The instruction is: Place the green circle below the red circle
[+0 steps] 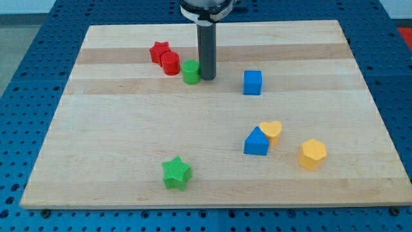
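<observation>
The green circle (190,72) stands on the wooden board near the view's top centre. The red circle (170,63) is just to its upper left, close beside it, perhaps touching. A red star (159,51) sits against the red circle's upper left. My tip (207,78) rests on the board right next to the green circle's right side, touching or nearly touching it. The dark rod rises straight up from there to the view's top.
A blue cube (252,82) lies right of my tip. A blue block (256,142), a yellow heart (271,131) and a yellow hexagon (313,154) sit at lower right. A green star (176,173) lies near the bottom edge. The board (96,148) rests on a blue perforated table.
</observation>
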